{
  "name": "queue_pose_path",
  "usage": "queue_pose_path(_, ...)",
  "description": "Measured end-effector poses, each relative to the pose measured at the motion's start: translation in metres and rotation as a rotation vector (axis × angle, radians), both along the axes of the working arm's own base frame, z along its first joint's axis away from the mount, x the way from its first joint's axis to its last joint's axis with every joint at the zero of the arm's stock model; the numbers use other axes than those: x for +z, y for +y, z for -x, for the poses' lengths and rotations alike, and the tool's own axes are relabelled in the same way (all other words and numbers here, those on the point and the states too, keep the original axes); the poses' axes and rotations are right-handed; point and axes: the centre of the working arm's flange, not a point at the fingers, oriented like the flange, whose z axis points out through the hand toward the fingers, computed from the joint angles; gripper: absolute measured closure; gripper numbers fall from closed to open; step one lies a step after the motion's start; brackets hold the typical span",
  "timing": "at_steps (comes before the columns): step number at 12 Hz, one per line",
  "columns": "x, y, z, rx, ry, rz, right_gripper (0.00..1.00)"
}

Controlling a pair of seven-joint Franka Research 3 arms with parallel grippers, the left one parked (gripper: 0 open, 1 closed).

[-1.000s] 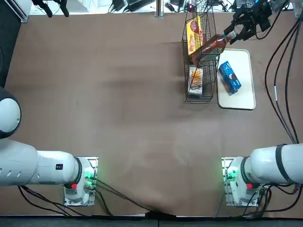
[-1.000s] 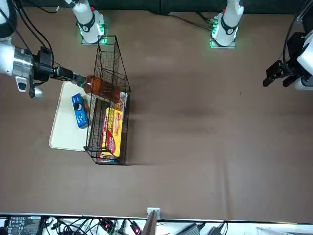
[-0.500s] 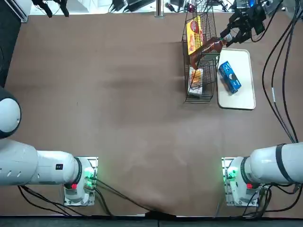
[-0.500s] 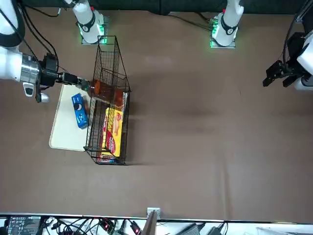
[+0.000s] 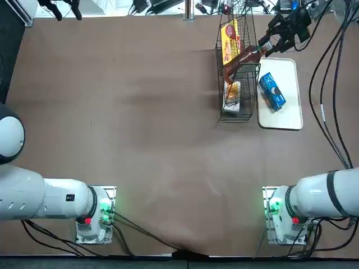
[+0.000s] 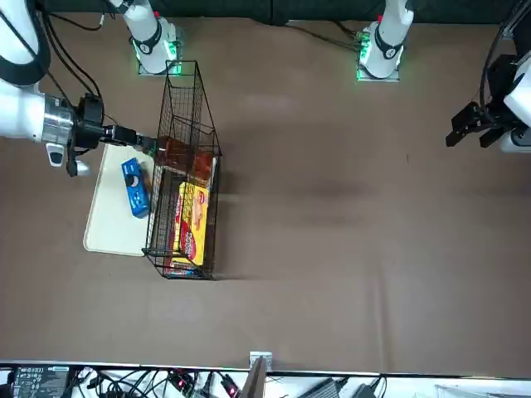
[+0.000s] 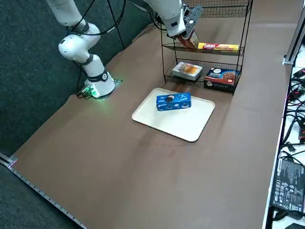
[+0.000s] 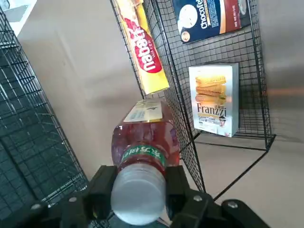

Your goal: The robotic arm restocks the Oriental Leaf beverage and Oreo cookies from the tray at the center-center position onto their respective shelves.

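My right gripper [image 8: 137,186] is shut on the white cap end of the Oriental Leaf beverage [image 8: 145,140], a clear bottle of reddish-brown tea. The bottle [image 5: 241,58] slants down, base lowest, its body reaching in through the open side of the black wire rack [image 5: 236,114] over the middle shelf, beside a yellow wafer pack. The gripper [image 6: 139,141] stays just outside the rack, above the tray's far end. The blue Oreo cookies [image 5: 272,91] lie on the white tray [image 5: 285,119] next to the rack, also seen from the side as the Oreo pack [image 7: 173,101] on the tray [image 7: 193,125].
The yellow wafer pack [image 8: 141,43] lies on the middle shelf. On the lowest shelf sit a Franzzi box [image 8: 213,98] and a dark biscuit box [image 8: 209,16]. Black cables [image 5: 331,95] trail along the table's right side.
My gripper has moved toward the rack, carrying the bottle further in over the middle shelf. The Oreo pack and tray have not moved.
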Motion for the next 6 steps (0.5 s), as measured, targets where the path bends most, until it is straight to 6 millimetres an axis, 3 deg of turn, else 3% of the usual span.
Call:
queue_pose_path(4, -0.0022, 0.0038, -0.0010, 0.003, -0.001, 0.003, 0.43)
queue_pose_path(6, -0.0020, 0.0043, -0.0012, 0.000, -0.001, -0.005, 0.27)
